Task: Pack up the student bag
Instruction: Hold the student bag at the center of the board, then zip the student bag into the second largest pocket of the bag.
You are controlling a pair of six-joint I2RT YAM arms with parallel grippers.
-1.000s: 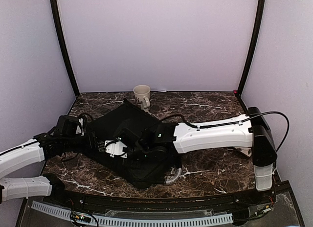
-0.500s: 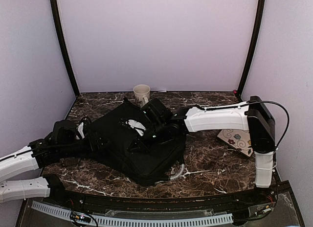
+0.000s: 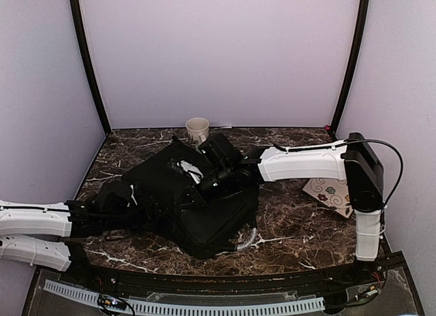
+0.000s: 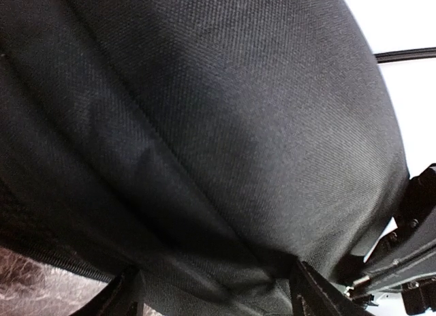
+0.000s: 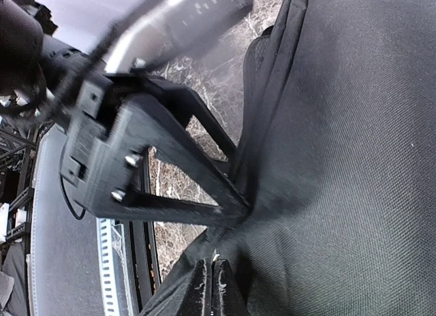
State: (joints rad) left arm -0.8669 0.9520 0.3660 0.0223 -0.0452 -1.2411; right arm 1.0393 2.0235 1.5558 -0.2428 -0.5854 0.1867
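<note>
Your left arm has sunk low; the left fingers [image 4: 317, 299] stand spread around the left edge of the student bag [image 3: 211, 220], which lies on the middle of the bench [image 3: 293, 227], likely to steady it. The right fingers [image 5: 202, 289] are closed at its top fabric, probably lifting a fold.

Legible text: none in any view, student bag [image 3: 211, 224] plain black weave with no label showing, mug [image 3: 197, 131] blank on its visible side, patterned card [image 3: 330, 193] printed with flowers only (too small to tell any lettering).
</note>
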